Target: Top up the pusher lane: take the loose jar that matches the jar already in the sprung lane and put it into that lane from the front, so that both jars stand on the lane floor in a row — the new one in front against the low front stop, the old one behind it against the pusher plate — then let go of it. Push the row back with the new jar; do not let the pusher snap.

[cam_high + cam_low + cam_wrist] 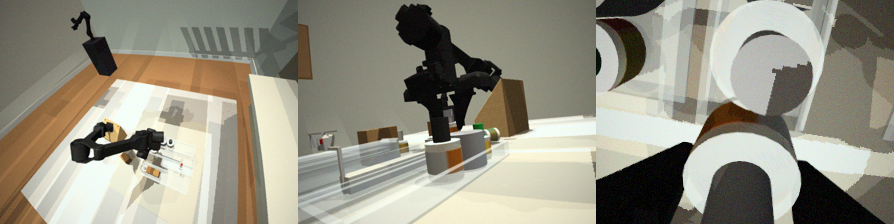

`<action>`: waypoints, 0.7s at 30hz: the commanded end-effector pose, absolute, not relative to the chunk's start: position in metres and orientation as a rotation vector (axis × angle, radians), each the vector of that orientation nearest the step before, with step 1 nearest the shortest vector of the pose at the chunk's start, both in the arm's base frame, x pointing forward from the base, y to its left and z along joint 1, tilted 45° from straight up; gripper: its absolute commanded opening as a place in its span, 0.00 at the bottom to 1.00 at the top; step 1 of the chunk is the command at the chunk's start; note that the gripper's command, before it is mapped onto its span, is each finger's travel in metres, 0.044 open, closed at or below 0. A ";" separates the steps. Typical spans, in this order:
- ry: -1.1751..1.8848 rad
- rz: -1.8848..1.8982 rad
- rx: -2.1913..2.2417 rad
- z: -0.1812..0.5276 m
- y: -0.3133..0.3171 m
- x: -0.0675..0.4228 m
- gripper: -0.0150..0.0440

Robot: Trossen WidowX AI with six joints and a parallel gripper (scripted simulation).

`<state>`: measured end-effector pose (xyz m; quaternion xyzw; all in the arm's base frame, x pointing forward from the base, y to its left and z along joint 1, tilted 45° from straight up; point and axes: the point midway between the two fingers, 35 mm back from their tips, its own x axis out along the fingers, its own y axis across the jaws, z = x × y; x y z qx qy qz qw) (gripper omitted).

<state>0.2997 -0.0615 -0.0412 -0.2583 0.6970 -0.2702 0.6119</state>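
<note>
My gripper (143,155) (449,122) (743,161) points down and is shut on a jar (742,142) with a white shoulder, a dark knob and an orange label. It holds this jar in front of the middle lane. The lane jar (718,55) (154,151), white with a grey knob, stands near that lane's front end, and its knob overlaps the held jar's lower part in the wrist view. How high the held jar hangs and whether the two touch cannot be told. The front stop and pusher plate are hidden. A red marker (181,165) shows towards the lane's rear.
The far side lane holds a dark-knobbed orange-label jar (170,142) (455,159), a grey cylinder (473,150) and a green-capped jar (478,126). The near side lane holds a wooden block (154,171) and a jar (144,168). A jar (493,134) lies near the wooden wedge (493,113).
</note>
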 end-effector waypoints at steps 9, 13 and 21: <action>1.572 -0.628 -0.588 -0.038 -0.061 0.317 0.25; 1.572 -0.628 -0.588 -0.037 -0.061 0.318 0.25; 1.572 -0.629 -0.588 -0.037 -0.061 0.321 0.25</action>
